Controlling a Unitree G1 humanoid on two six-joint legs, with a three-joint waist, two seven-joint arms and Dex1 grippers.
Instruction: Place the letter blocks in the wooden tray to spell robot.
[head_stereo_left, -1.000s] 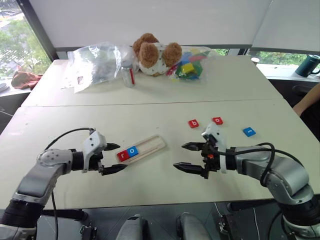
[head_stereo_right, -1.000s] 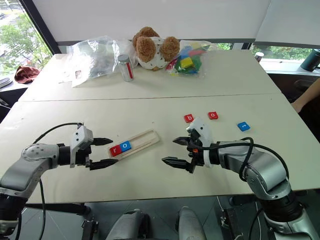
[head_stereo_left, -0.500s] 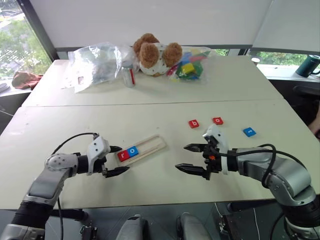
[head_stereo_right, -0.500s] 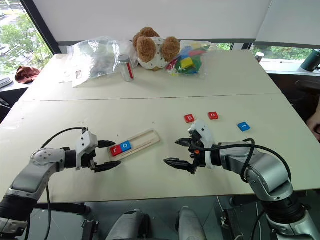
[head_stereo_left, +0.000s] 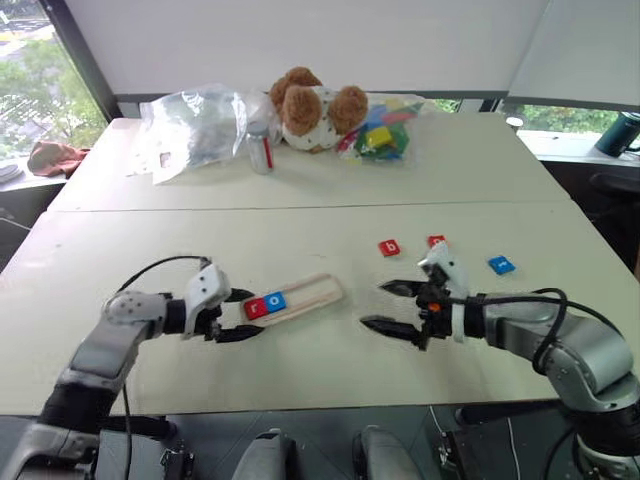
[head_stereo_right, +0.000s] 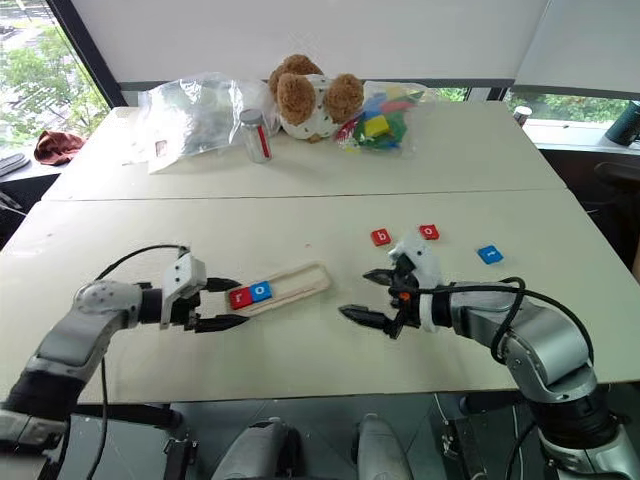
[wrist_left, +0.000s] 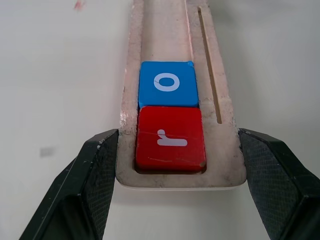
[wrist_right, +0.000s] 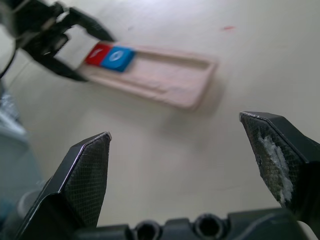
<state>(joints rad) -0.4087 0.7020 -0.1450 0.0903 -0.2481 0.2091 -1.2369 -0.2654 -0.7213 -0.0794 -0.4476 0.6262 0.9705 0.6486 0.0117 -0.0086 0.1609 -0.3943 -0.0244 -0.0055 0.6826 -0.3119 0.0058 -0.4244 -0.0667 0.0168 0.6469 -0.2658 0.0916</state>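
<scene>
Left wrist view: left claw (wrist_left: 177, 165) seemingly clamps wooden tray (wrist_left: 222, 150) end; right claw (head_stereo_right: 372, 296) wide.

The wooden tray (wrist_left: 224, 150) is showing pale, matt, unvarnished grain, and the red r block (wrist_left: 170, 139) and blue o block (wrist_left: 167, 83) in it are looking like smooth, faintly glossy plastic. The black fingers (wrist_right: 82, 175) are wearing a fine cross-hatched texture. The teddy bear (head_stereo_left: 312, 105) is looking plush beside crinkly clear plastic bags (head_stereo_left: 195, 125), all on a matt cream table (head_stereo_left: 300, 225).
</scene>
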